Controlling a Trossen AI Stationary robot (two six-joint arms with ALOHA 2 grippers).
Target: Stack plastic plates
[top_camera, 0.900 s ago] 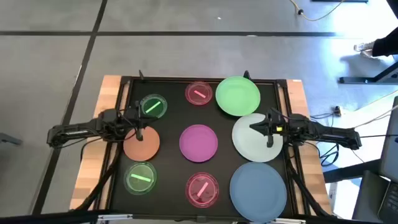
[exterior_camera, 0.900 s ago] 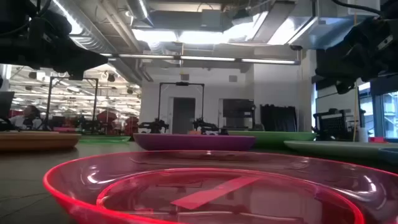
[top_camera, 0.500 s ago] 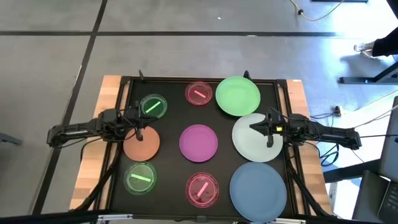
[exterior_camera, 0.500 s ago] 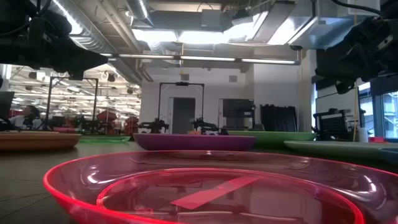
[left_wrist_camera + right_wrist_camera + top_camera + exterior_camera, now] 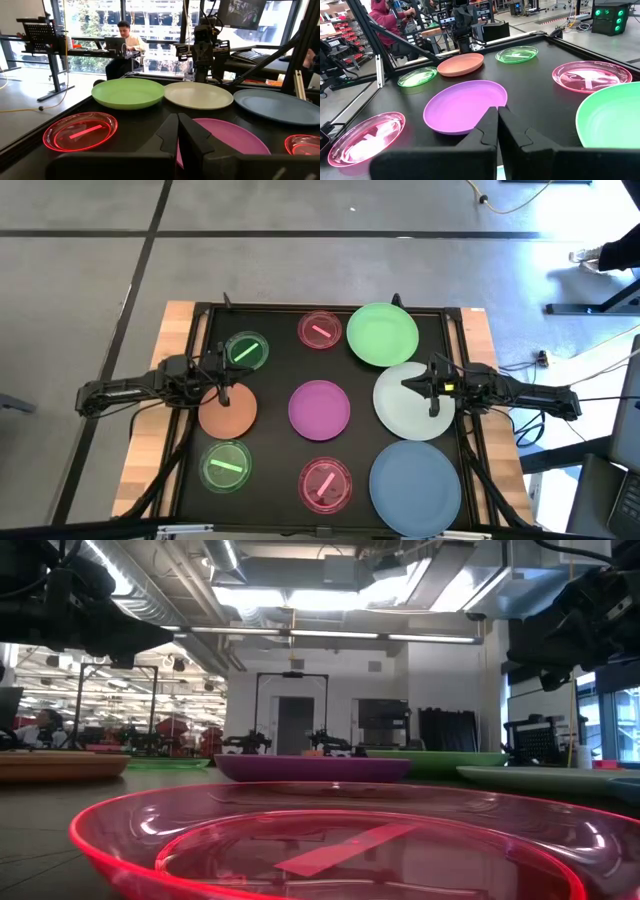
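Nine round plates lie flat on the black table (image 5: 275,370). A large green plate (image 5: 382,333), a pale white plate (image 5: 410,404) and a blue plate (image 5: 415,485) lie at the right. A purple plate (image 5: 319,407) lies in the middle and an orange-brown plate (image 5: 228,412) at the left. Small translucent green plates (image 5: 245,351) (image 5: 226,466) and pink plates (image 5: 319,330) (image 5: 326,483) lie around them. My left gripper (image 5: 224,393) is shut and empty above the orange-brown plate's far edge. My right gripper (image 5: 433,402) is shut and empty above the white plate.
The table has a raised black frame and wooden side strips (image 5: 150,440). People sit at desks in the room beyond (image 5: 122,35) (image 5: 385,20). Bare black table shows between the plates.
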